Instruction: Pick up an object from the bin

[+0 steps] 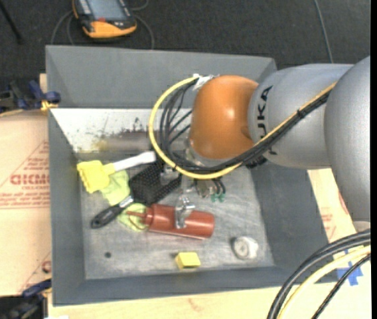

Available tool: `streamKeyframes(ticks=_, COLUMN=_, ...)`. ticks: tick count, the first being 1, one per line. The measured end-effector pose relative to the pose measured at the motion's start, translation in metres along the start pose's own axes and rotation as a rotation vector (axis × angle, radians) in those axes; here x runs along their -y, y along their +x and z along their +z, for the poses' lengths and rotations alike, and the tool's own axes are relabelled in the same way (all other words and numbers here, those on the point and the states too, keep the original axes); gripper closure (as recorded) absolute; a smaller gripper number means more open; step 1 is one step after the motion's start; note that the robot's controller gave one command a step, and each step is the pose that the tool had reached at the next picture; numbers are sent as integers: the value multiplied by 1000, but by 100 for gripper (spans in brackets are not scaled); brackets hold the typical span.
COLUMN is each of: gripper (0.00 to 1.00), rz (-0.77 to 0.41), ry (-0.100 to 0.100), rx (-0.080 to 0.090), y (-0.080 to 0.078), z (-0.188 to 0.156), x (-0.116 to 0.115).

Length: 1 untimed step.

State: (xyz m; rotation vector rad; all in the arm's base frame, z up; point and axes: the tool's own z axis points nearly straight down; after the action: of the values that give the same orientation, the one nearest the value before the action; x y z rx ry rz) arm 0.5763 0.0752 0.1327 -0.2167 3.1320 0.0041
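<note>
My gripper [186, 211] reaches down from under the orange-covered wrist onto the middle of a red cylindrical bottle [168, 220] that lies on its side on the bin floor. Its metal tip sits against the bottle's top side. Just left of the gripper lies a black brush [150, 180] with a black handle pointing to the lower left. Its handle lies slanted at the bottle's left end, over a yellow-green cloth [118, 190].
A yellow block [91, 175] rests at the left by the cloth. A small yellow cube [188, 260] and a white round piece [244, 246] lie near the front wall. The arm and its cables cover the bin's right rear part.
</note>
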Motion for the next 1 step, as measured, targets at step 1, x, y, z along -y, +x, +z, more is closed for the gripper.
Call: streamKeyframes(ticks=1, gripper=100, rz=-343, ry=10, rx=6, y=-17, z=48, x=2)
